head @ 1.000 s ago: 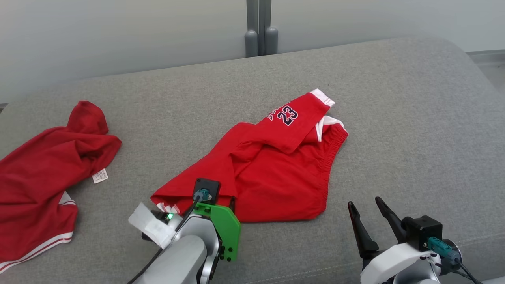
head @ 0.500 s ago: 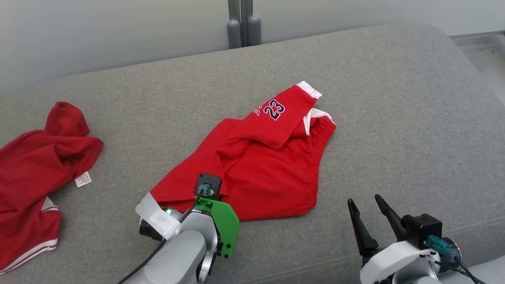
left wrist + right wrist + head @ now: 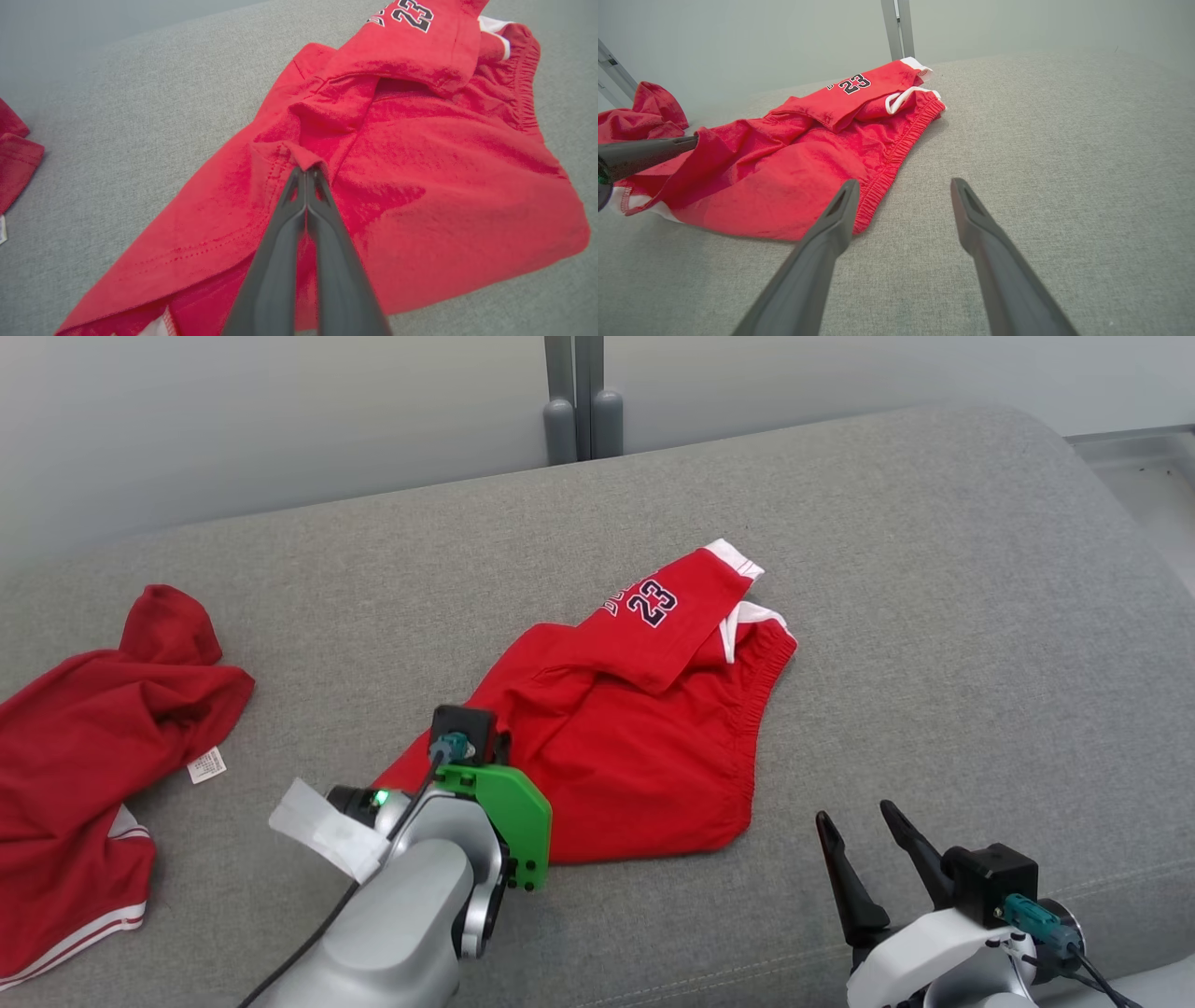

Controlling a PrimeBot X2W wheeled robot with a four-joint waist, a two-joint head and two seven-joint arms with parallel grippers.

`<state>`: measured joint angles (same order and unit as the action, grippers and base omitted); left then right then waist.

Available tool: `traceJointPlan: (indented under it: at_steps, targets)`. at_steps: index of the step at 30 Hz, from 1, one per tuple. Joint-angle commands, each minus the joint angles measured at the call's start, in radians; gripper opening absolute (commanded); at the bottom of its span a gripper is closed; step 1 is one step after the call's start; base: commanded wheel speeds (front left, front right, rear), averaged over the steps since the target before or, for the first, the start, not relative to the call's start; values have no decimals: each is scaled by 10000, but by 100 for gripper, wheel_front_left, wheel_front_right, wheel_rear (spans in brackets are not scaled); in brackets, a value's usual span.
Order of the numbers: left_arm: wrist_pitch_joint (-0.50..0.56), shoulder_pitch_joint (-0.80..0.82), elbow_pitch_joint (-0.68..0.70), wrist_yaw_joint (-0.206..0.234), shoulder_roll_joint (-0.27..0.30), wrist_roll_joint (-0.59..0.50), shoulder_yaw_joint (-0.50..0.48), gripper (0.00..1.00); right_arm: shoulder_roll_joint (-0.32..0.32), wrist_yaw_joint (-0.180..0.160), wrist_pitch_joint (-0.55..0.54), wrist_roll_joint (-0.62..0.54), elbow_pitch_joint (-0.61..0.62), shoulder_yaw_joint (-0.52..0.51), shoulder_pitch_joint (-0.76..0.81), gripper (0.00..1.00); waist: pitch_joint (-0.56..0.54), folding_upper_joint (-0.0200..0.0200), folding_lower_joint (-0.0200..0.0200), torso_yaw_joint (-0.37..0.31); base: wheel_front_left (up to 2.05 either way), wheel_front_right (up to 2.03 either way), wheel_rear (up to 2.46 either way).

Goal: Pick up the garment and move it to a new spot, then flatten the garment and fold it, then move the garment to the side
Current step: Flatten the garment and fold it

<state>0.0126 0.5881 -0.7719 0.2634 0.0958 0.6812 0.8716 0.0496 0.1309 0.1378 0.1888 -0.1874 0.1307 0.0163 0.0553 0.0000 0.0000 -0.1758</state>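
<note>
Red shorts [image 3: 644, 728] lie crumpled mid-cushion on the grey sofa [image 3: 934, 616], long axis running near left to far right, your left gripper [image 3: 306, 170] pinching a fold near their near-left end, your right gripper [image 3: 854, 812] spread, beside their near-right corner.

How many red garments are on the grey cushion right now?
2. The shorts with the number 23 lie mid-cushion, pinched by the left gripper. A second garment, crumpled, lies at the cushion's left end, partly cut off by the picture's edge.
</note>
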Motion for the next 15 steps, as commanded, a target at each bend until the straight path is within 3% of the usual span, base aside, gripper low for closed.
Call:
traceJointPlan:
  at_steps: [1,15]
  targets:
    - [-130,317,32,1,86,14,-134,0,17,-3,-31,-36,35,11,71,100,-32,0,0,19,0,0,0]
    - [-368,2016,-901,72,1696,-105,-838,0,17,-3,-67,-105,219,180,-225,100,699,0,0,-275,0,0,0]
